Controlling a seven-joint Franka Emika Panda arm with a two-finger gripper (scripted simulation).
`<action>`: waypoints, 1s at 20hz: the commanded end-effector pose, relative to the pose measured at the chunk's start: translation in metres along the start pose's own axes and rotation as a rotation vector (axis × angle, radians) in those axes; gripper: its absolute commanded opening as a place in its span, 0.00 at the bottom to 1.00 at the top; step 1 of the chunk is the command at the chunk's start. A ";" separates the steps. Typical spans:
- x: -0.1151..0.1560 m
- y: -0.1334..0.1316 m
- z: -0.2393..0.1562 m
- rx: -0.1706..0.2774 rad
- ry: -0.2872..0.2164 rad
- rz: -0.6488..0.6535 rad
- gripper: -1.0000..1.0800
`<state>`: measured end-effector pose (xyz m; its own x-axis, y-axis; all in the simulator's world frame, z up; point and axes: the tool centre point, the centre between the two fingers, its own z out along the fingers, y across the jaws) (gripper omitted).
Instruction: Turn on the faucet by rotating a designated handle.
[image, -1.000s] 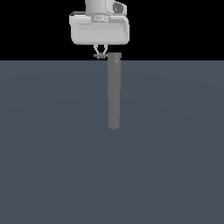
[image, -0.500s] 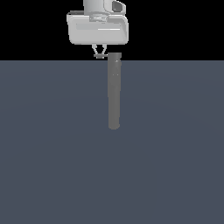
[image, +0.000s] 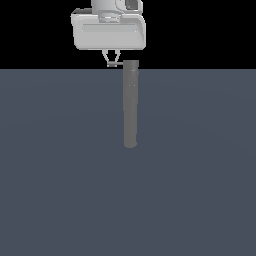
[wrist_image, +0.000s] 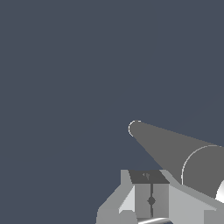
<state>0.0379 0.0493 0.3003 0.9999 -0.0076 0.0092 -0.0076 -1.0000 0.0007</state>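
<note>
fingers (image: 113, 63) pinched nearly together beside the faucet (image: 130, 105) cap, seemingly on the thin handle (image: 117, 64), so the turn looks next: sweep it round steadily.

Matt smooth grey faucet (image: 130, 107), smooth white plastic-looking gripper (image: 113, 63), matt slate floor (image: 60, 175)

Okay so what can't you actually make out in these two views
- Handle: in the exterior view it is tiny, and whether the gripper grips it cannot be told.
- Gripper, wrist view: cut off by the picture's edge; its fingertips are not clear.
- Faucet: its cap end runs off the wrist view's edge.
- Arm: cut off above the gripper in the exterior view.
</note>
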 end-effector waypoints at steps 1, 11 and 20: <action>0.000 0.000 0.000 0.000 0.000 0.000 0.00; -0.031 0.011 0.000 0.000 -0.005 -0.002 0.00; -0.042 0.022 0.000 0.001 0.003 -0.005 0.00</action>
<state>-0.0026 0.0323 0.2995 0.9999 0.0003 0.0138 0.0003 -1.0000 -0.0001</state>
